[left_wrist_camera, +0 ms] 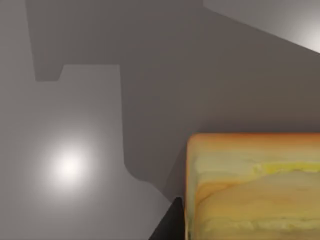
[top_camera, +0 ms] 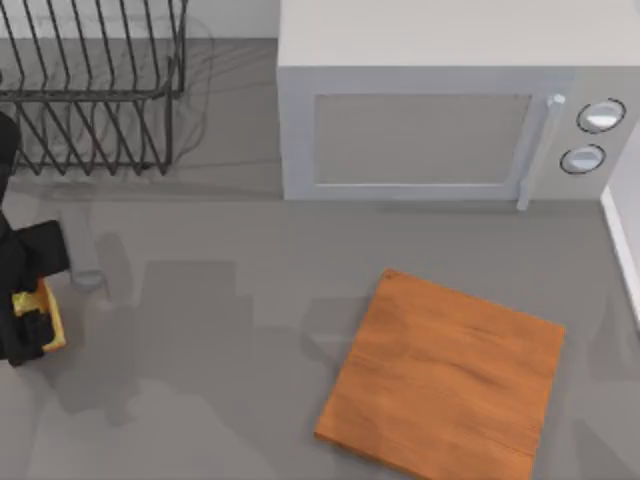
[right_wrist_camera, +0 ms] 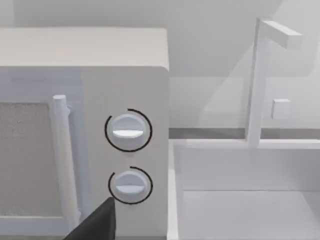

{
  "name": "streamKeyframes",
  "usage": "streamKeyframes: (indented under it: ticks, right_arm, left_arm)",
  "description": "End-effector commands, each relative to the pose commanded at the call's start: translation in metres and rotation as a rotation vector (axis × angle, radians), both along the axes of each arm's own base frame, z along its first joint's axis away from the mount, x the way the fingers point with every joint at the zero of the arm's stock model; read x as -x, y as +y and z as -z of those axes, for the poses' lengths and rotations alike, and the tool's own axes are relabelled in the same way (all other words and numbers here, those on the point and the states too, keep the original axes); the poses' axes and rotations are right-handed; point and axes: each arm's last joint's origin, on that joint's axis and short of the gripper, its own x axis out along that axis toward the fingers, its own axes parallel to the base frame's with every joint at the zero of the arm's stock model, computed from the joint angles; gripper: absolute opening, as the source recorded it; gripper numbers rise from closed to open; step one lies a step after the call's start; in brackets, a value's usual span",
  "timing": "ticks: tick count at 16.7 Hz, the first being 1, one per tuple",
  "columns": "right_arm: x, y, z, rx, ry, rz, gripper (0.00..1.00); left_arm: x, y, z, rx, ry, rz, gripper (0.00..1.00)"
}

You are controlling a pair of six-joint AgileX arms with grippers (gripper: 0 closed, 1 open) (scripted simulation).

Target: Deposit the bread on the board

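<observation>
The bread (top_camera: pixel 50 318), a small golden-yellow chunk with an orange-brown crust, is at the far left of the table in my left gripper (top_camera: pixel 32 322), which is shut on it. The left wrist view shows the bread (left_wrist_camera: pixel 255 190) up close above the grey tabletop, with a dark fingertip (left_wrist_camera: pixel 167 226) beside it. The board (top_camera: pixel 445 375), flat, orange-brown and grained, lies on the table at front right, well apart from the bread. A dark part of my right gripper (right_wrist_camera: pixel 95 224) shows in front of the microwave's knobs.
A grey-white microwave (top_camera: pixel 450 130) stands at the back, door shut, with two knobs (right_wrist_camera: pixel 128 131) on its right. A wire dish rack (top_camera: pixel 90 90) sits at the back left. A white sink (right_wrist_camera: pixel 240 200) with a faucet (right_wrist_camera: pixel 257 80) lies right of the microwave.
</observation>
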Motion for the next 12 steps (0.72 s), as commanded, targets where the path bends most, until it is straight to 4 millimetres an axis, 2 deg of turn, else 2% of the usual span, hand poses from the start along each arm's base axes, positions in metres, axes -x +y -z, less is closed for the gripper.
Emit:
streamKeyframes:
  ticks: [4, 7, 9, 12]
  right_arm:
    - [0.0, 0.0, 0.0, 0.0, 0.0, 0.0, 1.0]
    - [0.0, 0.0, 0.0, 0.0, 0.0, 0.0, 1.0]
    - [0.0, 0.0, 0.0, 0.0, 0.0, 0.0, 1.0]
    - [0.0, 0.0, 0.0, 0.0, 0.0, 0.0, 1.0]
  left_arm:
    - [0.0, 0.0, 0.0, 0.0, 0.0, 0.0, 0.0]
    - [0.0, -0.001, -0.009, 0.005, -0.002, -0.001, 0.0]
    - [-0.003, -0.001, -0.024, 0.006, -0.003, 0.005, 0.0]
    - [-0.003, -0.002, -0.058, 0.007, 0.017, 0.006, 0.0]
